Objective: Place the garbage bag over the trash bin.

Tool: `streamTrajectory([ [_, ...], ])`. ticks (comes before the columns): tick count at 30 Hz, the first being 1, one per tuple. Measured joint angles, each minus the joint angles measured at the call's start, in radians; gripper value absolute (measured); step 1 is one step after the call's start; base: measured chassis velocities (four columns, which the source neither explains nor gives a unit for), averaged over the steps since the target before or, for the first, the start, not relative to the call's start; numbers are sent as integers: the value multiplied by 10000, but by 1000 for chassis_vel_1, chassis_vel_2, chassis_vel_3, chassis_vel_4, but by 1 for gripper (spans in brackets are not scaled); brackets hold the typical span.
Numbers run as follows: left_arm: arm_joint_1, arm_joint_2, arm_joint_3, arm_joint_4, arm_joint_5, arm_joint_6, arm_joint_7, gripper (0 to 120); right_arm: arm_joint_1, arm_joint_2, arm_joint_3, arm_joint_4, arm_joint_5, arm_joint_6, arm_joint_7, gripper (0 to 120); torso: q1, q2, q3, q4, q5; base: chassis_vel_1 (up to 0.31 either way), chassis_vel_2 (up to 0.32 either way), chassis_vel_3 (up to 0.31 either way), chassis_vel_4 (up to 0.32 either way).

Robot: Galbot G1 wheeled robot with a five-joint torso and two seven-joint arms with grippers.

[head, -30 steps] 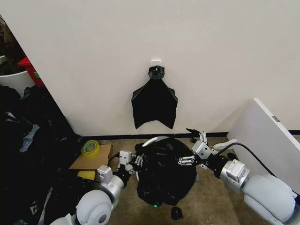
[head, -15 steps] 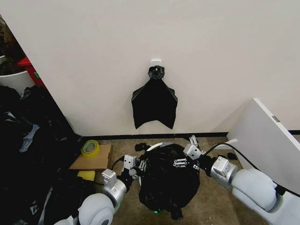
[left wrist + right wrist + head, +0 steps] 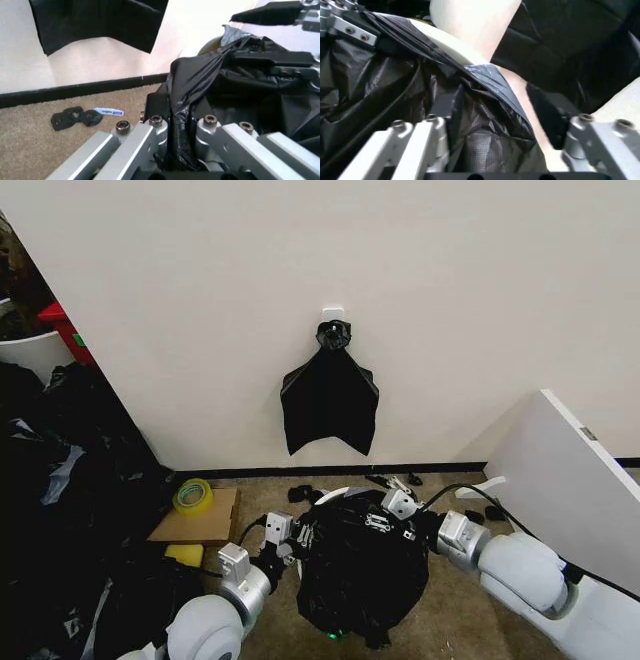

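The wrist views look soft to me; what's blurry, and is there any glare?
Left wrist view: left gripper fingers blurred up close, clamping a garbage bag fold; bright wall washes out. Right wrist view: right gripper fingers soft; pale sheen on bag, trash bin rim bright. Head view: even light.

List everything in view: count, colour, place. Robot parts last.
garbage bag: 1, black, draped over the bin on the floor ahead
trash bin: 1, white, under the bag, a bit of rim showing at the back
fan-shaped bundle: 1, black, hanging on the wall from a white hook
tape roll: 1, yellow-green, on the cardboard, left of the bin
plastic heap: 1, black and grey, far left
white board: 1, leaning at the right
small scraps: several, black, on the carpet by the baseboard
left gripper: shut on the bag's edge, left side of the bin
right gripper: open, fingers astride the bag's edge, back right of the bin
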Motion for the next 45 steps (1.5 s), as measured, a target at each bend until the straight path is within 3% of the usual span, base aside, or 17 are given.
streamTrajectory([
  [8,30,-34,10,6,12,-12,-6,4,3,27,-43,-63,-133,116,146,11,0,0,0,0,-1,0,0,0,0],
  [10,30,-38,10,10,12,-12,-8,4,1,28,-44,-58,-134,128,151,10,0,0,0,0,0,0,0,0,0],
  [12,28,-57,16,35,7,-12,-19,4,-10,29,-43,-39,-146,185,162,0,0,0,0,0,-1,0,0,0,0],
  [25,16,-69,71,88,150,-16,0,4,101,54,-34,97,148,379,273,0,0,0,0,0,-1,0,0,0,0],
  [45,266,265,485,197,3746,-733,1231,4,1143,-97,-1133,-381,617,-264,489,0,0,0,0,0,0,0,0,0,0],
])
